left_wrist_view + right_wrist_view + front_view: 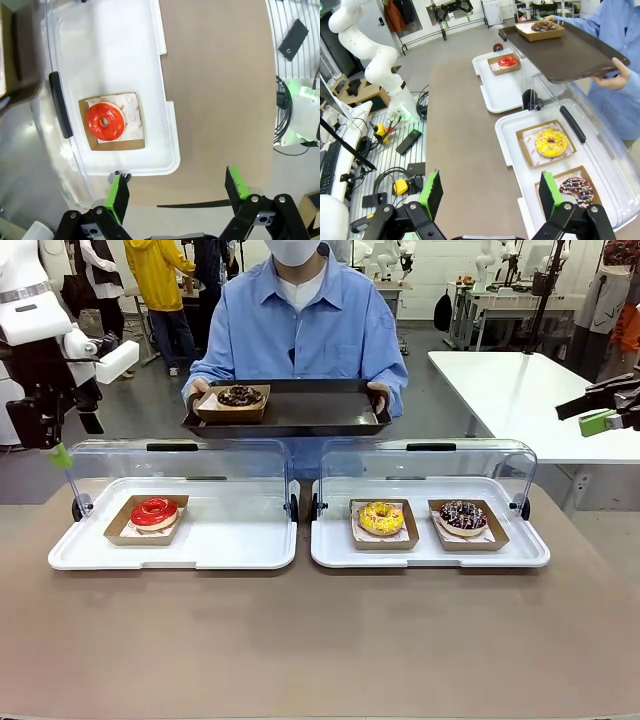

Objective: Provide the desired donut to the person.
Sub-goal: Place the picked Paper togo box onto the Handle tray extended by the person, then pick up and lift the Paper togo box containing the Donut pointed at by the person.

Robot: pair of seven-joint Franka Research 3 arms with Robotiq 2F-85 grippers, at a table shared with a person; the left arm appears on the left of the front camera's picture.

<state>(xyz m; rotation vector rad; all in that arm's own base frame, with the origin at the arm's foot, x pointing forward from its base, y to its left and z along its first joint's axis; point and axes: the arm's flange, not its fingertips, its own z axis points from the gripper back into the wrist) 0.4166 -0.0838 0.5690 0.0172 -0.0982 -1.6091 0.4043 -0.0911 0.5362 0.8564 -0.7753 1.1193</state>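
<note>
The left gripper [175,182] hangs with its jaws wide apart and empty above the brown table [220,90], just off the corner of a white tray [169,132]. In its wrist view, the red donut [105,121] lies in a card holder ahead of the left-hand finger, and the tray's clear lid [60,105] stands open beyond it.

The right gripper [490,180] is likewise spread open and holds nothing, high over the table. A yellow donut [550,142] sits ahead of its right-hand finger. A sprinkled donut [576,190] lies just beside that fingertip in the wrist view. Both are in card holders in a second white tray [507,137].

Far ahead of both grippers, across the table, the person [300,330] holds a dark tray [310,412] level in both hands. The chocolate donut [240,396] rests in a card holder on that tray, on the side nearer the left gripper and well apart from either one.
</note>
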